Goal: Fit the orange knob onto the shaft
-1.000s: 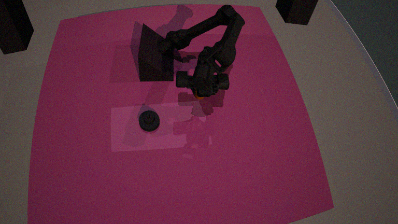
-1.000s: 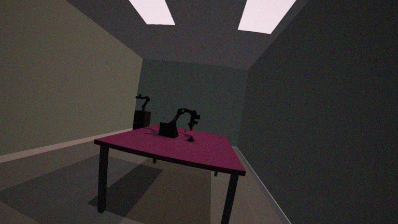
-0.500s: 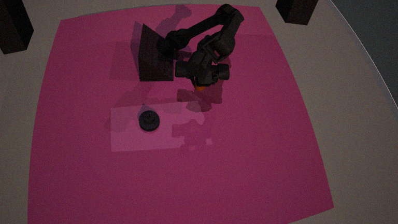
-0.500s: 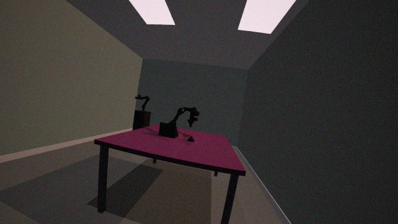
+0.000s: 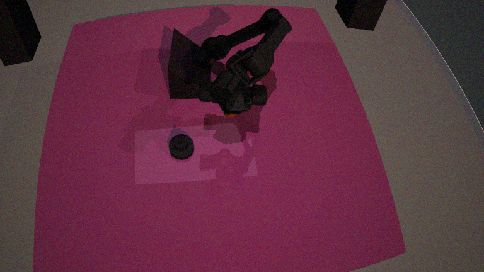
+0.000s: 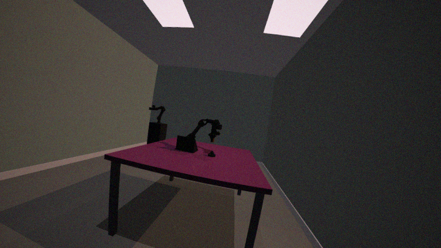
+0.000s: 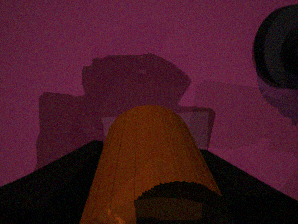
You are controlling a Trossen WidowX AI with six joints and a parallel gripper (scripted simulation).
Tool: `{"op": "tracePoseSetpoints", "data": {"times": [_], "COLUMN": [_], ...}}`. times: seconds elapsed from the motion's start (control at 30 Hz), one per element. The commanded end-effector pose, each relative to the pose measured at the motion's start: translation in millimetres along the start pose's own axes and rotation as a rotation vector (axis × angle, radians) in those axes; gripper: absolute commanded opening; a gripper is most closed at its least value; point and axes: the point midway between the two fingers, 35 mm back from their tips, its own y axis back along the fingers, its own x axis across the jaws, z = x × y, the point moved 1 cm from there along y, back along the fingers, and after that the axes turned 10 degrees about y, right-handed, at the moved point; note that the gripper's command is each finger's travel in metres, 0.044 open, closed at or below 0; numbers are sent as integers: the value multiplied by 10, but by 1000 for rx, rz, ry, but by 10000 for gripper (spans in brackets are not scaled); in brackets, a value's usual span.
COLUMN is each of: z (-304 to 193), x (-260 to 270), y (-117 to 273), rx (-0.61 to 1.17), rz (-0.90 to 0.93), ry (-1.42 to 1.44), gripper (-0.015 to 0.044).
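The orange knob is held in the air above the table. My gripper is shut on it, with a dark finger on each side in the wrist view. The dark round pedestal stands on the table, left of and nearer the bottom edge than the knob in the top view. In the wrist view it is at the upper right, cut off by the frame. Its short shaft points up. The knob's hole and the shaft's flat side are hidden.
The magenta table carries the arm's dark base block, behind and beside the pedestal. Shadows of the arm and a paler light patch lie on the table. Another dark arm stands on a stand in the background.
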Motion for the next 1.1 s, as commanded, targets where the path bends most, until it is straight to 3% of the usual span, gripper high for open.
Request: {"op": "tracePoseSetpoints", "data": {"times": [0.0,1.07], "z": [51,324], "x": [-116,-1056], "y": [-13,-266], "rx": [0,14], "rz": [-4,-1], "ry": [6,57], "gripper": [0,0]}}
